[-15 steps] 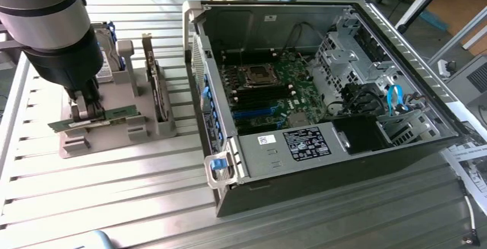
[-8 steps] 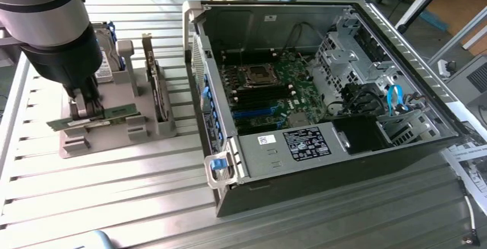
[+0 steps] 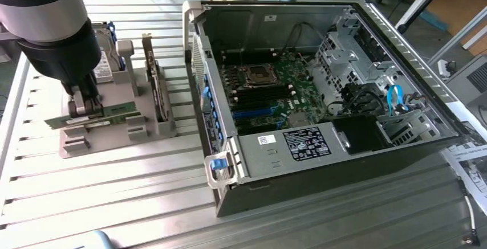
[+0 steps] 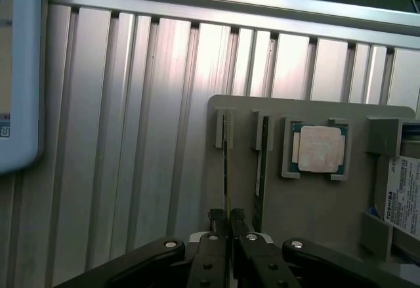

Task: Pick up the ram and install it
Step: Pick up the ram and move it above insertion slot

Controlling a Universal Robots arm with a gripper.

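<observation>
The ram [image 4: 226, 160] is a thin green stick seen edge-on, its far end between the posts of the grey holder [image 4: 315, 209]. My gripper [image 4: 228, 221] is shut on its near part, the black fingers [image 4: 211, 232] pressed against both faces. In the exterior view the gripper [image 3: 84, 111] reaches down onto the ram [image 3: 114, 114], at the holder [image 3: 114, 132] on that view's left. A second stick like it [image 4: 262, 163] stands in the neighbouring slot. The open computer case [image 3: 228, 169] lies to the exterior view's right, its motherboard [image 3: 278, 89] facing up.
A square silver CPU [image 4: 319, 148] rests in a pocket of the holder, beside a hard drive [image 4: 401, 196]. An upright expansion card [image 3: 154, 84] stands between holder and case. The ribbed aluminium table [image 3: 114, 203] spreads around them. A blue latch [image 3: 218, 166] sticks out of the case's near corner.
</observation>
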